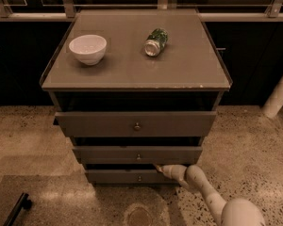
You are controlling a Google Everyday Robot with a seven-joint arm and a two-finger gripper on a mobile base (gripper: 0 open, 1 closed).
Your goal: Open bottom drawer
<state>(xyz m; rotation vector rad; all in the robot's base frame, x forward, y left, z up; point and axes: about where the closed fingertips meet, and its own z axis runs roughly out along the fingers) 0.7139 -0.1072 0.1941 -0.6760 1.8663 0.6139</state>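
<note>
Since the bottom drawer (113, 176) sits lowest, nearest the floor, I'd guess it's rigid and light; its small knob (139, 178) is the handle. Just right, the end effector (160, 167) is at its top edge; open or closed, I cannot tell.

The arm (203, 192) is smooth and cream-white, made of rounded tube sections that swell into a bulbous joint (243, 213) at five o'clock. Its gripper (160, 168), equally pale, tapers narrow at six o'clock, low in view.
</note>
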